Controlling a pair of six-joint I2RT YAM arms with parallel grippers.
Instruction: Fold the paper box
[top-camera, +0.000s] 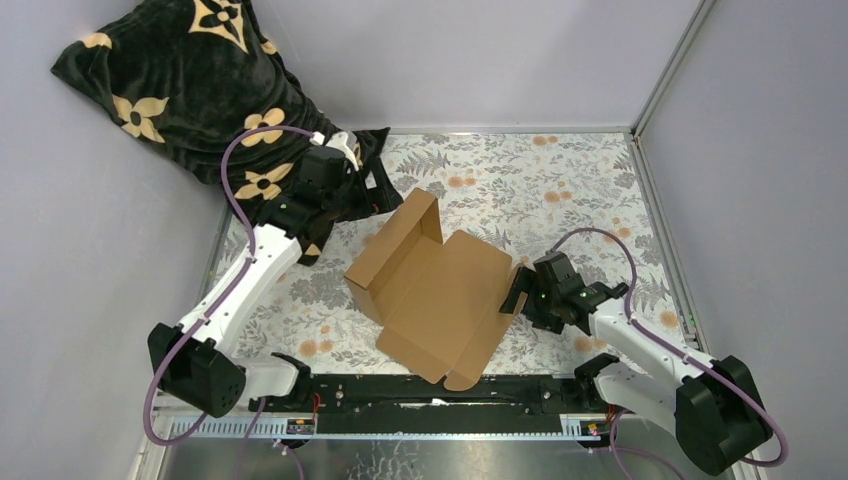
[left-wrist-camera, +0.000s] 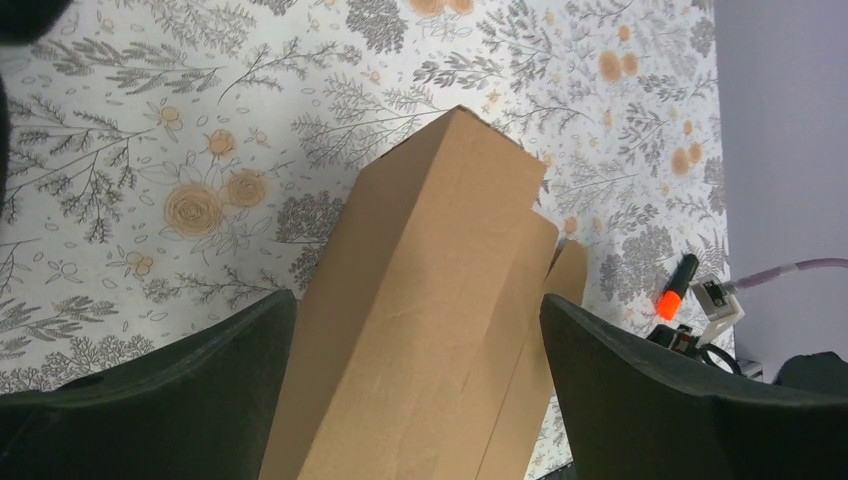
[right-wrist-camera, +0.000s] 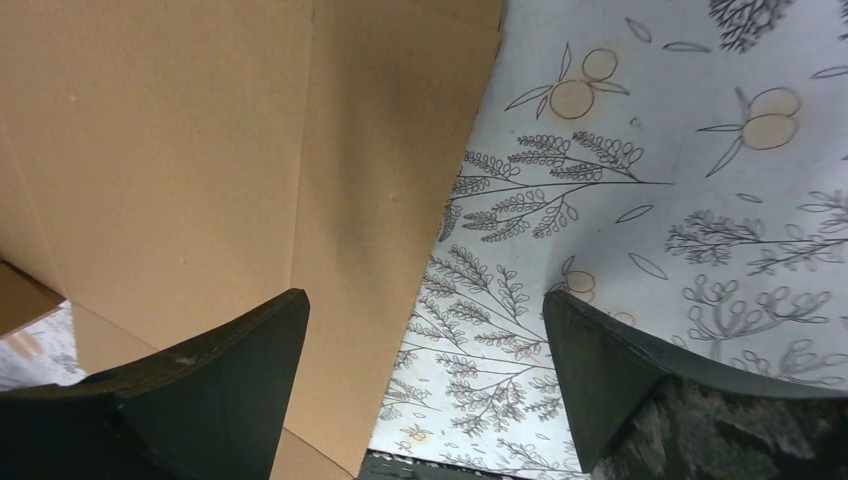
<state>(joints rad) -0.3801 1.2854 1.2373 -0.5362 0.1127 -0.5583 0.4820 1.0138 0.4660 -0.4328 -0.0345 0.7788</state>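
From above, the paper box (top-camera: 440, 300) lies half-folded on the floral cloth (top-camera: 580, 190), one wall raised beside the left gripper (top-camera: 383, 197); the right gripper (top-camera: 514, 293) sits at its right edge. Left wrist: fingers (left-wrist-camera: 150, 400) spread and released, the raised wall between them. Right wrist: fingers (right-wrist-camera: 640, 380) spread and released, cardboard under one.

White arms (top-camera: 255, 270) with chunky black joints, a purple cable (top-camera: 232, 175) looping along each; left tool (left-wrist-camera: 418, 300) and right tool (right-wrist-camera: 425, 297) matte black, broad curved fingers (left-wrist-camera: 150, 400).
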